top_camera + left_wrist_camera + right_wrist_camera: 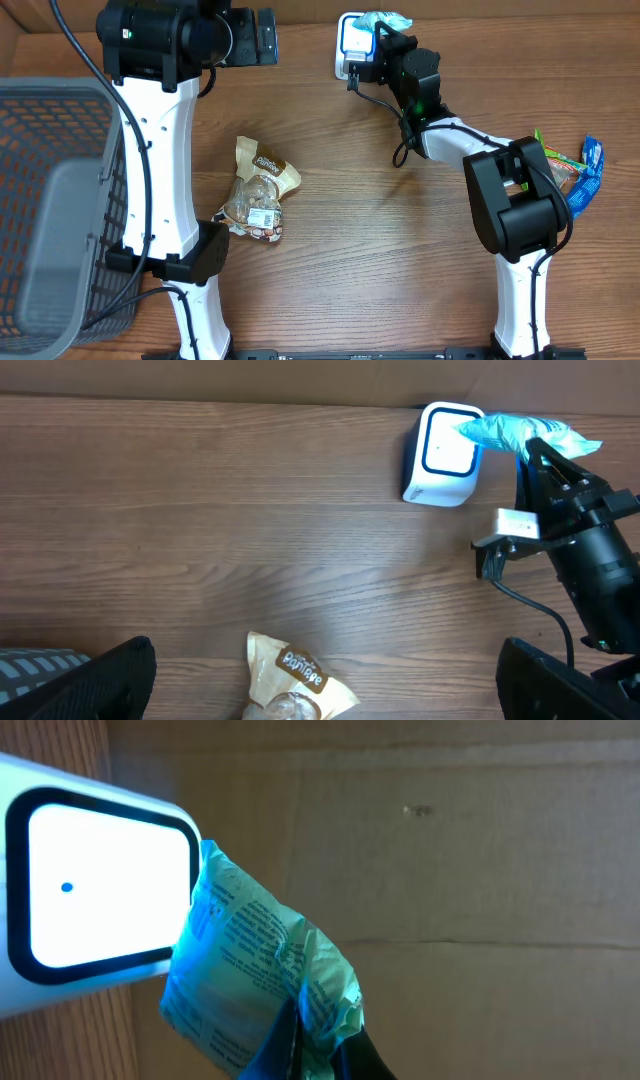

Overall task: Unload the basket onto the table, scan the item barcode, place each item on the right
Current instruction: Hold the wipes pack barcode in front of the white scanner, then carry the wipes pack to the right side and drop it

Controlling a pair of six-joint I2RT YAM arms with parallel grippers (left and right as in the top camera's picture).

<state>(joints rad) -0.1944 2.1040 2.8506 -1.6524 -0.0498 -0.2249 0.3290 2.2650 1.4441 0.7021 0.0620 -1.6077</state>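
Overhead, the right gripper (379,36), pinched shut on a crinkled blue packet (388,20), holds it at the scanner (346,46); the left gripper (264,36) hangs wide open, empty. Left wrist: the packet touches only the scanner's corner. Right wrist: its wrinkles could hide the barcode from the lit window (100,890).

Print on packet (250,960) too blurred to read; scanner (100,880) cut by left edge; basket (50,120) cut at left
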